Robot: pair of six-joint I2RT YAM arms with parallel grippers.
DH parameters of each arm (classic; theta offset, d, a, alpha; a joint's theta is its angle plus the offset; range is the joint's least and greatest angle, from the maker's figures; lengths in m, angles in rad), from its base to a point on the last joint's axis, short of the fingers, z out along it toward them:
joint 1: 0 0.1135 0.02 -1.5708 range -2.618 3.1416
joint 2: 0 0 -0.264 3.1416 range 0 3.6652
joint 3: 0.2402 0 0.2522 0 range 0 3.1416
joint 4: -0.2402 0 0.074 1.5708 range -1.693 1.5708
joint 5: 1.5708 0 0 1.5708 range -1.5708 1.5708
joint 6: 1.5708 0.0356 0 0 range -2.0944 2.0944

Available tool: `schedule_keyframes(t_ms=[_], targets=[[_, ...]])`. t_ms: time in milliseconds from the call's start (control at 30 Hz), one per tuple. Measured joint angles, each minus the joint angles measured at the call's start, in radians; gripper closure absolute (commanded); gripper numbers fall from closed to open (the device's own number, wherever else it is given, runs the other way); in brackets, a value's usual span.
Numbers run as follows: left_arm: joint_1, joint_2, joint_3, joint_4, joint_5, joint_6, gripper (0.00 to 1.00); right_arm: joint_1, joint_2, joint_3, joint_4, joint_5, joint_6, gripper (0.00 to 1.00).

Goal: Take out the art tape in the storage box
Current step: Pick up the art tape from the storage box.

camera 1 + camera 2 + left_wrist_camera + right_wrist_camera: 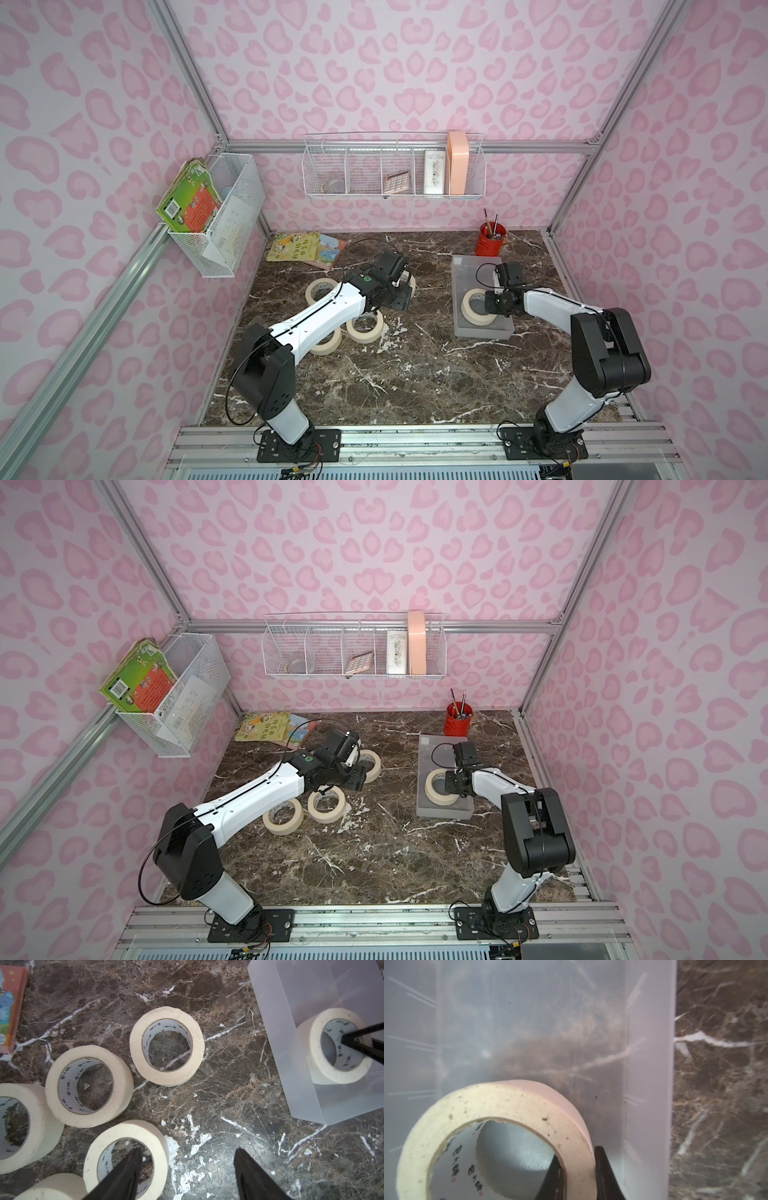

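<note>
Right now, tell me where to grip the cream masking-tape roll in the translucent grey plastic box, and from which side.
Grip the wall of the cream masking-tape roll from above, one finger inside the core, one outside: it lies flat in the translucent grey plastic box, hole up. The right gripper pinches it so.

Translucent grey plastic storage box [484, 331], lidless, stands on the right of the table [415, 374]. One cream masking-tape roll [478, 305] with a white printed core lies hole-up in the box's near half. The right hand [578, 1152] pinches its ring wall. Five matching rolls [167, 1046] lie flat on the table's left, clustered, well apart from the box.
</note>
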Motion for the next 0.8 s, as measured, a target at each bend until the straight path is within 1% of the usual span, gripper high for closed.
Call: schedule_keyframes(t_ms=[67, 167, 267, 400, 500, 600, 733, 800], targets=[[-0.006, 0.005, 0.005, 0.0, 0.003, -0.004, 0.25, 0.012, -0.024, 0.012, -0.026, 0.023, 0.0, 1.0], [-0.018, 0.023, 0.032, 0.0, 0.006, -0.008, 0.25, 0.045, -0.06, 0.053, -0.049, 0.048, -0.008, 1.0], [-0.045, 0.039, 0.069, 0.008, 0.037, -0.01, 0.24, 0.104, -0.09, 0.101, -0.078, 0.091, -0.014, 1.0], [-0.083, 0.059, 0.116, 0.025, 0.079, -0.016, 0.24, 0.206, -0.105, 0.148, -0.117, 0.117, -0.022, 1.0], [-0.097, 0.074, 0.148, 0.055, 0.113, -0.023, 0.24, 0.271, -0.103, 0.178, -0.148, 0.119, -0.02, 1.0], [-0.107, 0.106, 0.168, 0.076, 0.133, -0.029, 0.24, 0.311, -0.1, 0.201, -0.154, 0.119, -0.003, 1.0], [-0.113, 0.153, 0.19, 0.077, 0.134, -0.029, 0.24, 0.356, -0.099, 0.214, -0.166, 0.113, 0.011, 1.0], [-0.113, 0.179, 0.202, 0.082, 0.127, -0.028, 0.27, 0.372, -0.101, 0.216, -0.171, 0.105, 0.022, 1.0]])
